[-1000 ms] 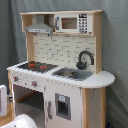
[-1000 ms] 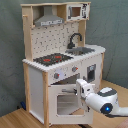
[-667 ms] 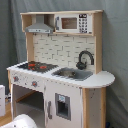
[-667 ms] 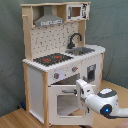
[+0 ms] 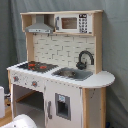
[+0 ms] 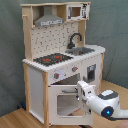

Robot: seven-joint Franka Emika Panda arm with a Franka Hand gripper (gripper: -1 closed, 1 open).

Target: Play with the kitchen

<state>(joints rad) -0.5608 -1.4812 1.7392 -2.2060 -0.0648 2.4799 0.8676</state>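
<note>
- Kitchen [image 6: 60, 60] stands upright before a grey curtain [image 5: 115, 50] in both exterior views.
- Claw [image 6: 80, 91] sits at the oven door [image 6: 67, 100] edge in the second exterior view; whether its fingers are apart, I cannot tell.
- Hob [image 6: 52, 59], sink [image 5: 72, 74] and faucet [image 5: 85, 59] lie above.

The kitchen [image 5: 60, 75] is built of matt white panels framed in pale, smooth wood. Its hob [image 5: 36, 65] is finished in glossy black, the faucet [image 6: 75, 39] in black, and the hood [image 6: 48, 21] in dull grey. The arm's shell [image 6: 102, 102] is moulded in smooth, glossy white plastic. The backdrop [image 6: 12, 60] is formed by grey-green cloth.
</note>
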